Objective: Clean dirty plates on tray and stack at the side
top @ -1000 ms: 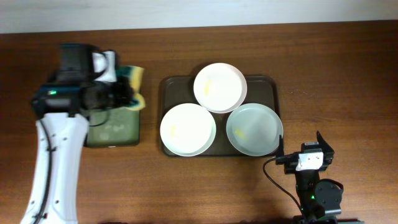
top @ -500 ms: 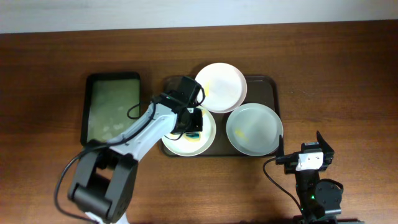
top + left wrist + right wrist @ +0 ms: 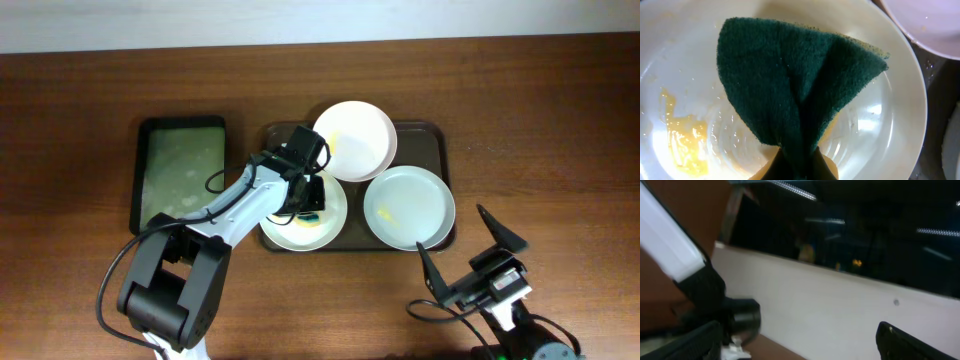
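Note:
Three white plates lie on the dark brown tray [image 3: 435,135]: a back plate [image 3: 353,140], a right plate [image 3: 408,207] with a small yellow smear, and a front-left plate [image 3: 283,228]. My left gripper [image 3: 310,200] is shut on a green and yellow sponge [image 3: 800,95] and presses it onto the front-left plate [image 3: 685,60], beside a yellow smear [image 3: 682,142]. My right gripper [image 3: 468,250] is open and empty, above the table in front of the right plate, its fingers spread wide. Its wrist view faces the wall, not the table.
A smaller black tray with a greenish inside [image 3: 182,170] lies left of the brown tray. The left arm reaches across between the two trays. The right arm's base sits at the table's front right.
The left gripper has moved from the smaller tray down onto the front-left plate with the sponge. The right arm has lifted and tilted, its gripper now turned toward the wall.

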Motion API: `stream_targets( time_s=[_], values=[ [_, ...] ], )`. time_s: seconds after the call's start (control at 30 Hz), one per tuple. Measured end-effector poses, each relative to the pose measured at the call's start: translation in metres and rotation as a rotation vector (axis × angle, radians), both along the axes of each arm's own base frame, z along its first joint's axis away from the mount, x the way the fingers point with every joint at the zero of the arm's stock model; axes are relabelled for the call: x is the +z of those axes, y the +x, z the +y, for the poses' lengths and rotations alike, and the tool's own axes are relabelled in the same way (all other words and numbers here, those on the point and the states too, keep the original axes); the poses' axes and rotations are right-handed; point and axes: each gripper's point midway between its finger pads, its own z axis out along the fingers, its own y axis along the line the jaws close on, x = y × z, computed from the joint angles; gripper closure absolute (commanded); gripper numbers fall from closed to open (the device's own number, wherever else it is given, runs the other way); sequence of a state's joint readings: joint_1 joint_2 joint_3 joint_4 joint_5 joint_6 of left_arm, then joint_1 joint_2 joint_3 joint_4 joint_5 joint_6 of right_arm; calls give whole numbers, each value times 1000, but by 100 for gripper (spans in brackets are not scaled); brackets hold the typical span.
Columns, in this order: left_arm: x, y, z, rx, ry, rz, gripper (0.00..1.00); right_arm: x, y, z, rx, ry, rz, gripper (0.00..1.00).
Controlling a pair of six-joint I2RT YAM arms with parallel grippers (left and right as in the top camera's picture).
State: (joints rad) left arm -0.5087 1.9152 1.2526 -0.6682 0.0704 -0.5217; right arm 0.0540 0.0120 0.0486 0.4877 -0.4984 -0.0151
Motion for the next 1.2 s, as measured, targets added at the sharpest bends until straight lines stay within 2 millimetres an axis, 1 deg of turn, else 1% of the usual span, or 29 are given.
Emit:
stream_targets(
  time_s=[0.03,0.1,0.13,0.17,0.2,0.23,0.3,0.33,0.37,0.4,0.43,0.47,0.5,0.53,0.6,0.67,0.7,0.73,0.8,0.87,0.9,0.97,1.0,1.03,1.07,1.1,1.13,1.17,1.2],
  values=[
    [0,0,0,0,0,1,100,5,0,-1,4,16,29,2],
    [0,-1,1,-1,3,6,100,18,5,-2,-7,17,189,2],
    [-1,-3,2,0,7,14,100,19,7,-3,-17,2,304,2],
    [-1,-5,3,-1,11,21,100,35,10,-4,-32,-31,423,2],
    [-1,-5,2,0,10,19,100,36,13,-4,-39,-68,563,2],
    [-1,-5,3,-1,12,23,100,45,21,-3,-38,-87,646,2],
    [-2,-6,3,0,13,23,100,50,46,4,2,-102,766,2],
    [-2,-5,3,0,12,22,100,38,71,18,97,-102,880,2],
    [-1,-4,4,2,11,22,100,27,82,28,165,-99,928,1],
    [-1,-5,4,5,0,32,100,24,97,38,238,-93,932,21],
    [-1,-9,6,14,-25,66,100,28,119,47,305,-52,921,26],
    [-1,-9,9,28,-52,86,100,24,133,51,335,-9,957,25],
    [0,-9,11,38,-84,107,100,10,144,54,361,55,1051,26],
    [1,-8,16,60,-121,134,100,-13,153,56,374,114,1177,26],
    [2,-9,26,82,-147,168,100,-64,148,55,342,200,1486,22],
    [3,-9,29,47,-157,169,100,-91,143,50,223,180,1641,14],
    [3,-9,28,31,-158,165,100,-95,143,50,173,144,1652,10],
    [3,-9,27,11,-151,156,100,-94,146,54,105,78,1624,2],
    [2,-9,26,-9,-129,142,100,-93,150,64,39,9,1580,2],
    [1,-8,25,-21,-116,129,100,-99,148,73,-22,-26,1581,2],
    [1,-8,24,-23,-114,128,100,-106,146,80,-39,-51,1590,8],
    [1,-7,26,-23,-108,124,100,-114,147,85,-59,-78,1595,14],
    [1,-7,26,-23,-105,123,100,-126,152,87,-84,-89,1612,18],
    [1,-7,27,-22,-102,122,100,-140,157,90,-98,-102,1637,29],
    [0,-6,27,-22,-99,120,100,-154,160,90,-113,-114,1668,36],
    [0,-5,27,-21,-96,112,100,-180,161,90,-137,-137,1730,38],
    [0,-3,28,-20,-94,105,100,-196,161,90,-151,-152,1766,40],
    [1,-2,28,-20,-93,101,100,-207,164,91,-160,-155,1786,49],
    [0,-2,28,-20,-90,99,100,-215,167,92,-165,-156,1793,52]
  ],
)
